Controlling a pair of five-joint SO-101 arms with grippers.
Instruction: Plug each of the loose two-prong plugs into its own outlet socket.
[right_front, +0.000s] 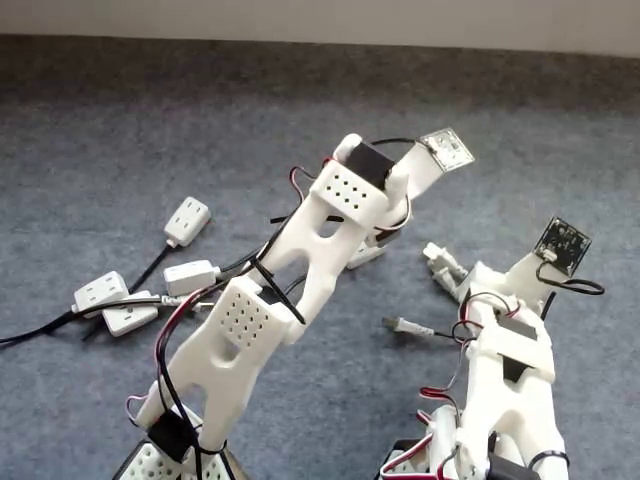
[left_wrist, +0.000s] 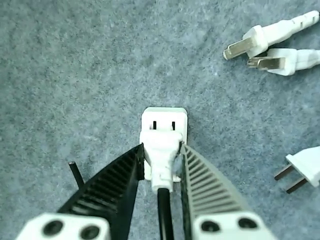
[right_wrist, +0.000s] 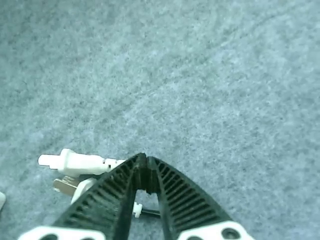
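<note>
My left gripper (left_wrist: 161, 151) is shut on a white plug with a black cord, over a white outlet socket, its two slots facing up off the grey carpet. Two loose white two-prong plugs (left_wrist: 260, 37) lie side by side a little beyond it, and a third plug (left_wrist: 304, 170) lies off to one side. My right gripper (right_wrist: 145, 167) is shut, fingertips together, just above the carpet, with a pair of white plugs (right_wrist: 75, 161) lying beside it. From above, those plugs (right_front: 440, 262) sit at the right arm's tip, and one plug (right_front: 405, 325) lies between the arms.
Several more white outlet sockets (right_front: 187, 220) with black cords lie in a cluster at the left (right_front: 100, 292). The left arm (right_front: 300, 260) stretches diagonally over the middle. Bare grey carpet (right_front: 200, 120) spreads across the back.
</note>
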